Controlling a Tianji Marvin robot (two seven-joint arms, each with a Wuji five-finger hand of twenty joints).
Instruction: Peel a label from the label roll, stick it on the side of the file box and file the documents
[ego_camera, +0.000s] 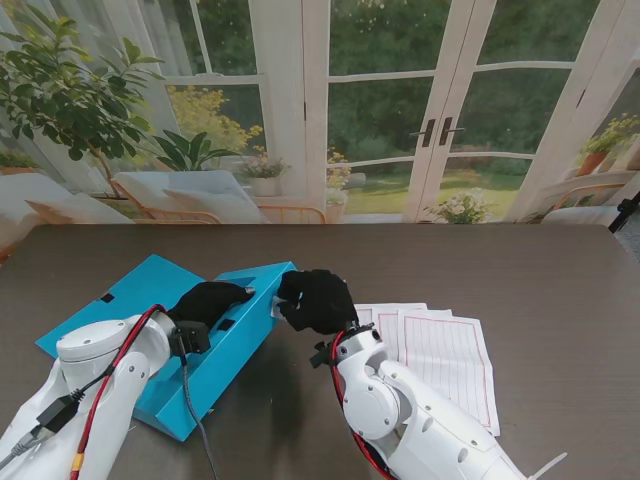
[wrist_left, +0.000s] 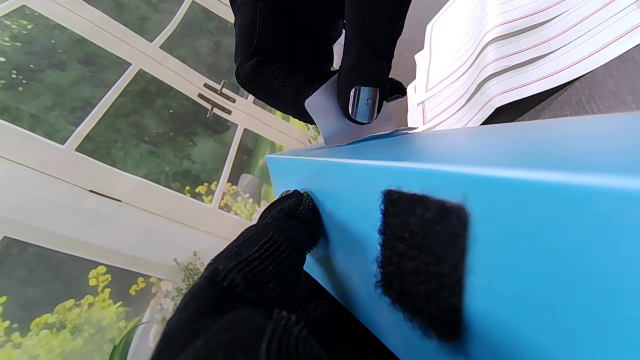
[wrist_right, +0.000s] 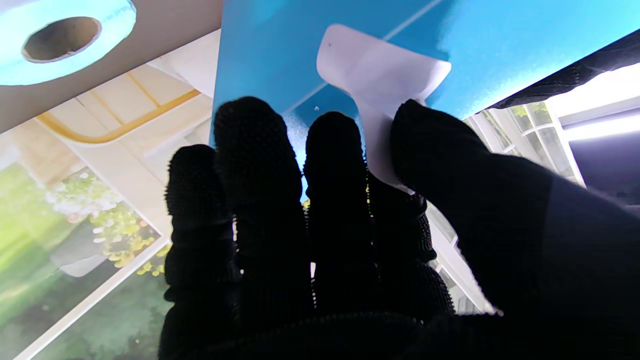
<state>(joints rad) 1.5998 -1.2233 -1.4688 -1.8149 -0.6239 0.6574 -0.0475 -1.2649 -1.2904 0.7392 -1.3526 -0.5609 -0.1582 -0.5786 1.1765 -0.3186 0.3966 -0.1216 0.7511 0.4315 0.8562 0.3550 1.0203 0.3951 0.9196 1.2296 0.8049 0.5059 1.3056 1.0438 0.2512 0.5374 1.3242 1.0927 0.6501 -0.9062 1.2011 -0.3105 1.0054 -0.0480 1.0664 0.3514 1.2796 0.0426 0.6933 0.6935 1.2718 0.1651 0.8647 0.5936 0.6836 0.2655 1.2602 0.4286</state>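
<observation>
The blue file box (ego_camera: 225, 335) lies open on the table to my left, with black hook-and-loop patches (wrist_left: 422, 260) on it. My left hand (ego_camera: 208, 300) rests on top of the box, fingers pressing its panel near a corner (wrist_left: 295, 220). My right hand (ego_camera: 318, 300) is at the box's right side, pinching a white label (wrist_right: 380, 75) between thumb and fingers; the label's free end lies against the blue side (wrist_right: 270, 50). The label (wrist_left: 340, 117) also shows in the left wrist view, just above the box edge. The label roll (wrist_right: 55, 40) lies on the table near the box.
Several lined white documents (ego_camera: 440, 355) lie fanned on the dark table (ego_camera: 560, 290) to the right of my right arm. The documents (wrist_left: 525, 55) are some way to the right of the box. A garden-window backdrop stands behind the table's far edge.
</observation>
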